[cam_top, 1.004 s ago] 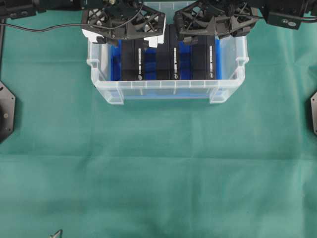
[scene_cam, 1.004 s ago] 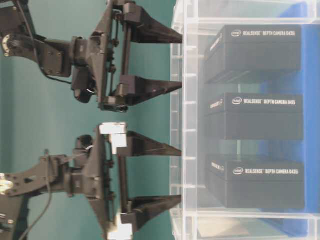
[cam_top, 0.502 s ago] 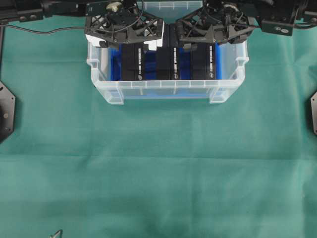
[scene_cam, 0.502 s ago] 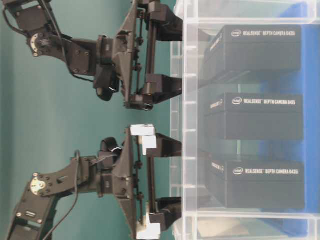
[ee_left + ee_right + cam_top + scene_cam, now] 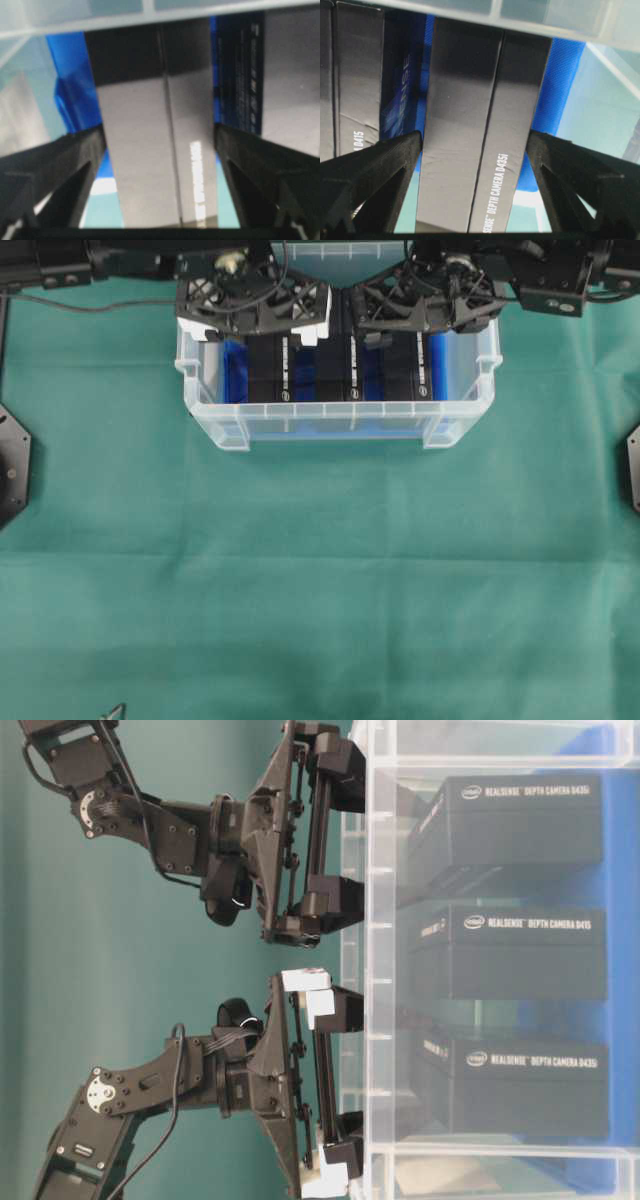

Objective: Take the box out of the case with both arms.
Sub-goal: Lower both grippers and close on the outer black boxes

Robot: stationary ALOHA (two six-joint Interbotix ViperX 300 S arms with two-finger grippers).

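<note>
The clear case (image 5: 320, 422) with blue lining stands at the far middle of the table and holds three upright black boxes. My left gripper (image 5: 255, 325), the one with white parts, is open and lowered over the left box (image 5: 270, 370). In the left wrist view its fingers (image 5: 60, 170) flank that box (image 5: 150, 150) closely. My all-black right gripper (image 5: 422, 325) is open over the right box (image 5: 410, 370), and its fingers (image 5: 375, 175) straddle that box (image 5: 480, 100). From table level, both the left gripper (image 5: 350, 1082) and the right gripper (image 5: 350, 835) reach past the case rim (image 5: 380, 970).
The middle box (image 5: 335, 365) stands between the two straddled ones, close to both grippers' inner fingers. Green cloth (image 5: 320, 580) covers the table in front of the case. Black arm mounts sit at the left edge (image 5: 12, 465) and right edge (image 5: 633, 470).
Both grippers have come down from outside the case rim into the case, so their open fingers now sit either side of the left and right boxes. The left and right boxes have shifted slightly toward the middle one, which has not moved.
</note>
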